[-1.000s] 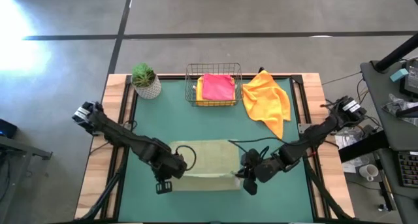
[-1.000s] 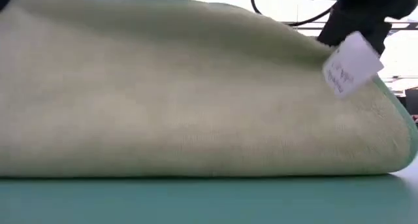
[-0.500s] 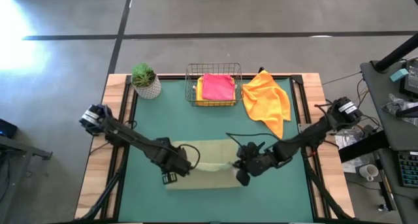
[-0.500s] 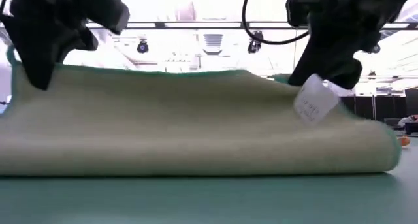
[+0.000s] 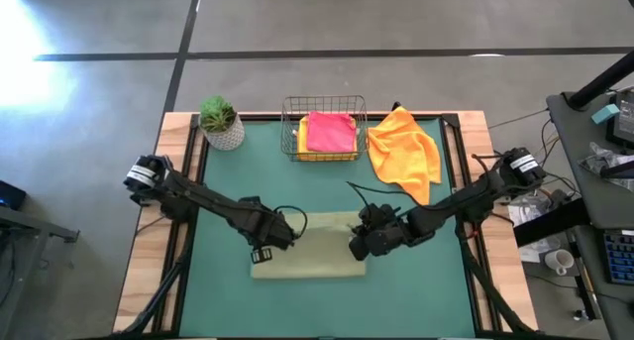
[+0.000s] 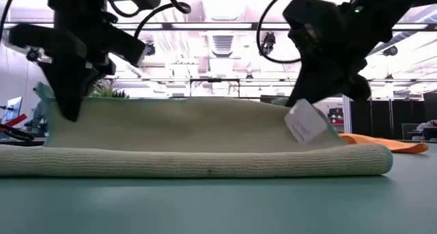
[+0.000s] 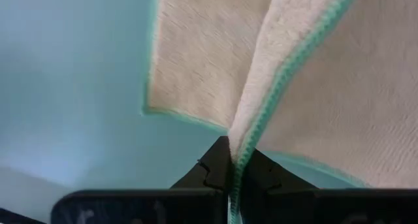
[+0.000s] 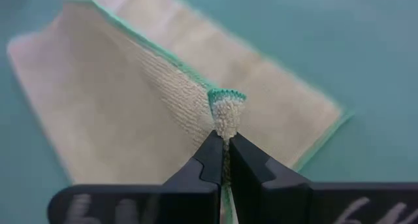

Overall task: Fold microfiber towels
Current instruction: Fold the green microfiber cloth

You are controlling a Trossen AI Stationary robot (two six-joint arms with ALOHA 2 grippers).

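The pale sage green towel (image 5: 309, 256) lies folded near the middle of the table's front edge, a bare strip of green mat (image 5: 416, 290) between it and that edge. The left gripper (image 5: 265, 249) pinches the towel's upper layer at its left end, jaws closed tight on the teal-stitched hem. The right gripper (image 5: 363, 243) does the same at the right end, fingers clamped on a bunched corner.

Open mat spreads to the left and right of the towel and behind it toward the back edge. There a wire mesh basket (image 5: 324, 129) holds a pink towel (image 5: 331, 132) over a yellow one (image 5: 303, 138). An orange towel (image 5: 404, 154) lies crumpled beside the basket toward the back right corner, and a small potted plant (image 5: 220, 121) stands at the back left corner.

The low view shows the held layer lifted off the fold beneath, stretched level between the two grippers, with a white tag (image 6: 304, 121) hanging at the right gripper (the overhead camera flattens all this). The left wrist view shows the hem (image 7: 287, 74) running straight into the closed fingers (image 7: 208, 175); the right wrist view shows the corner (image 8: 226, 110) standing up out of the clamp.
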